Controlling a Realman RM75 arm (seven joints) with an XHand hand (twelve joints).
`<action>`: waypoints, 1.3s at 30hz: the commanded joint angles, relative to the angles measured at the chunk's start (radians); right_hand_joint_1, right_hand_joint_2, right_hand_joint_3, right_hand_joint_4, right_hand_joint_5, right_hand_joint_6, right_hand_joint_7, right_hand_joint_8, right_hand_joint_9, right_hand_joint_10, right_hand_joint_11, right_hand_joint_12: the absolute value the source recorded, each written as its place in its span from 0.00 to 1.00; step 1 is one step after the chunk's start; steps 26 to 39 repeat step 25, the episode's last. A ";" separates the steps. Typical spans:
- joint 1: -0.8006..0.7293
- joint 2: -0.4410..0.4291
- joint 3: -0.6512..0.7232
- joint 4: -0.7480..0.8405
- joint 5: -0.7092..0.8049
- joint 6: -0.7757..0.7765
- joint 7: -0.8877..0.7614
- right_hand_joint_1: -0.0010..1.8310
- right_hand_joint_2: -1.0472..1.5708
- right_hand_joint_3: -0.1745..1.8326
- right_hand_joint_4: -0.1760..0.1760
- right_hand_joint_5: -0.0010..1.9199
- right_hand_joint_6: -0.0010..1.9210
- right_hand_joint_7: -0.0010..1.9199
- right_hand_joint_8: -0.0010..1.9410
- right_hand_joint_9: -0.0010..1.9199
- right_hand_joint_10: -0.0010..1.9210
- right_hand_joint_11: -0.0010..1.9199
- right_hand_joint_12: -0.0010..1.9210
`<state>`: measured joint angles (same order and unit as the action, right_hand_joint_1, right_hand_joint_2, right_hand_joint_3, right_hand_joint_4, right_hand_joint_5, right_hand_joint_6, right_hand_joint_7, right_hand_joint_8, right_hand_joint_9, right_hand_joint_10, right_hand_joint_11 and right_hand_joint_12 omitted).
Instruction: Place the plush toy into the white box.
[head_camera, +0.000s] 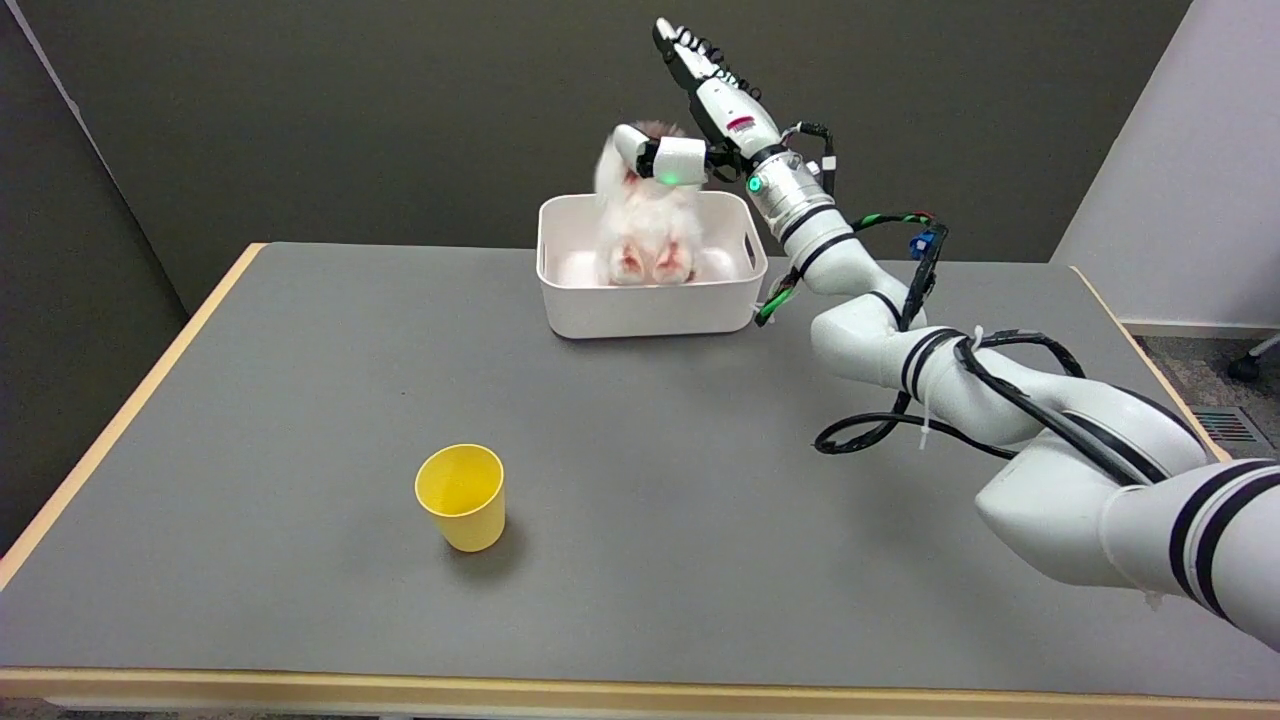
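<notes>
1. The right hand (690, 110) pinches the fluffy white plush toy (648, 225) at its top between thumb and a finger, other fingers stretched upward.
2. The toy hangs upright over the white rectangular plastic box (645, 300), its feet inside near the rim.
3. The box sits at the grey table's (700, 520) far middle.
4. A yellow plastic cup (461, 496) stands upright, near left, well apart.
</notes>
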<state>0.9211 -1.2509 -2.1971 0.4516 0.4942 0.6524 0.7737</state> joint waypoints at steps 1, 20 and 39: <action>-0.059 0.022 0.026 0.070 0.069 -0.054 0.024 0.19 0.61 0.53 0.64 0.00 0.03 0.00 0.00 0.00 0.00 0.00 0.47; -0.644 0.299 0.332 0.575 0.676 0.513 0.064 0.18 0.63 0.54 0.62 0.00 0.08 0.00 0.00 0.00 0.09 0.00 0.42; -0.723 0.366 0.339 0.477 0.787 0.531 0.235 0.17 0.64 0.53 0.61 0.00 0.08 0.00 0.01 0.00 0.10 0.00 0.41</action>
